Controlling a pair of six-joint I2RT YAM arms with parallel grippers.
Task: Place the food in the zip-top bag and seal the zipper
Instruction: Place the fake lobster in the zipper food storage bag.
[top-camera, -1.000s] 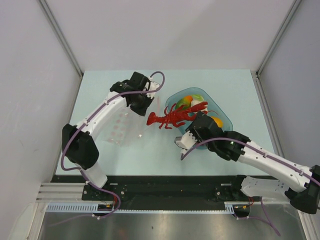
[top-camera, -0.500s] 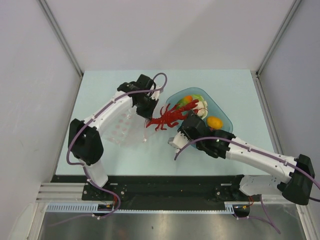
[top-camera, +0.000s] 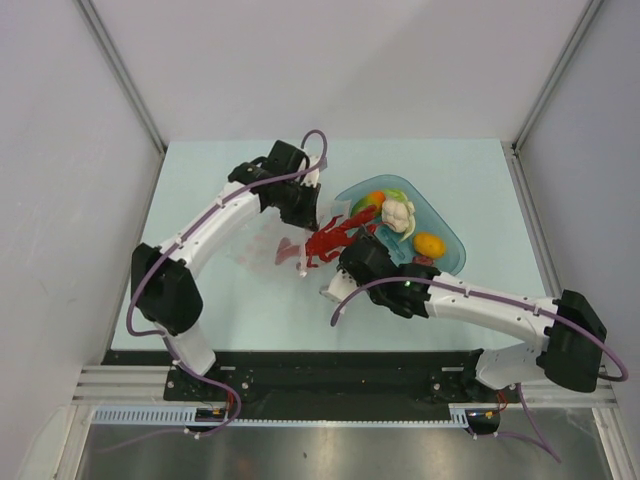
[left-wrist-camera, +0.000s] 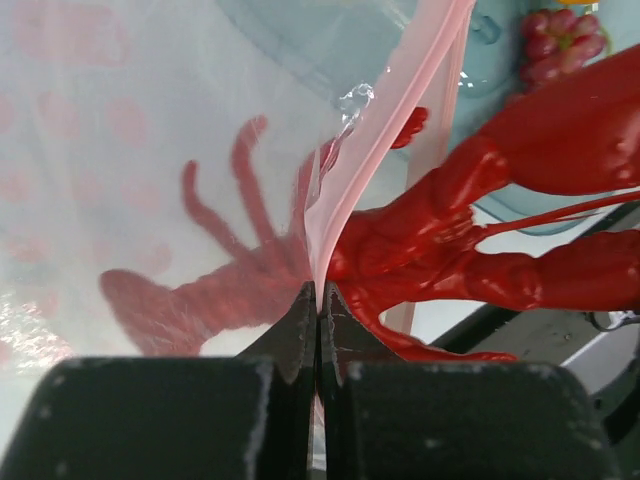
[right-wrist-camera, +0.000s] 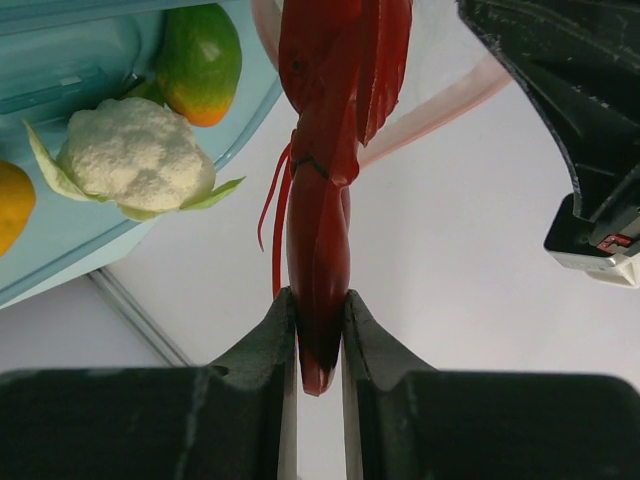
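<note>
- While the left gripper (left-wrist-camera: 318, 300) is pinching fully shut on the zipper (left-wrist-camera: 372, 140) and lifting the zip-top bag's (left-wrist-camera: 110, 130) mouth, the right gripper (right-wrist-camera: 318, 315) is clamping one end of the red lobster (right-wrist-camera: 330, 150) mid-table and feeding the other end inside.
- Next move, likely: pushing deeper leftward, then releasing.
- Pale green table (top-camera: 200, 170) is lying beneath; grey walls (top-camera: 330, 60) are enclosing it.
</note>
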